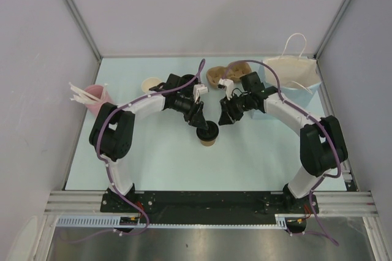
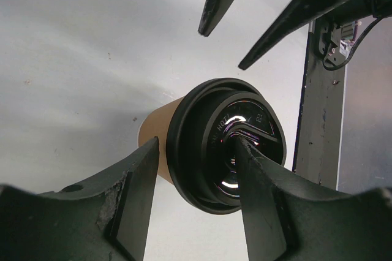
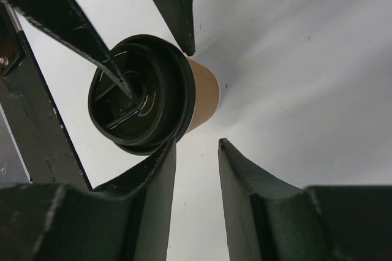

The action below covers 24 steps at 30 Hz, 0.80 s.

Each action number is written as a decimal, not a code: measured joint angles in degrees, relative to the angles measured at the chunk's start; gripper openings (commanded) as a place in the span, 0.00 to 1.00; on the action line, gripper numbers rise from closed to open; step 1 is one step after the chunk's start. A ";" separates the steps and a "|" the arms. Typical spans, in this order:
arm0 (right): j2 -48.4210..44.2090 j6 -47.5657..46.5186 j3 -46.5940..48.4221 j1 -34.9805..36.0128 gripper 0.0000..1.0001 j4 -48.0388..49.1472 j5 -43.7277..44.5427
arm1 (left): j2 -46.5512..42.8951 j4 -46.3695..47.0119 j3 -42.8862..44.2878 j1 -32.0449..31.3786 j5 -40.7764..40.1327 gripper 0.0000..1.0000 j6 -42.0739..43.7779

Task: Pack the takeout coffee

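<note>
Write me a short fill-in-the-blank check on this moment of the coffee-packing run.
1. The takeout coffee is capped by a ___ lid.
2. The white stirrers stand in a ___ cup.
3. The white paper bag lies at the far ___ corner of the table.
4. The left gripper has one finger on the coffee's ___.
Missing words: black; pink; right; lid.

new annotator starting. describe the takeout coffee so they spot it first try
On the pale table, look at the middle, between the left gripper and the right gripper. The takeout coffee stands there, a small tan paper cup. Only it has a black lid; the tan cup behind is lidless, the pink cup holds white stirrers.
</note>
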 measured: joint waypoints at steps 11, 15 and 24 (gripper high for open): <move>2.45 2.97 0.00 -0.46 0.37 1.46 -2.71 | -0.28 0.28 -0.28 0.00 -0.04 0.56 0.02; 2.95 3.41 0.00 -0.46 0.37 1.53 -3.72 | -0.33 0.37 -0.37 0.00 -0.07 0.55 0.00; 4.13 4.09 0.09 -0.31 0.36 1.57 -4.98 | -0.37 0.39 -0.37 0.00 -0.09 0.55 0.02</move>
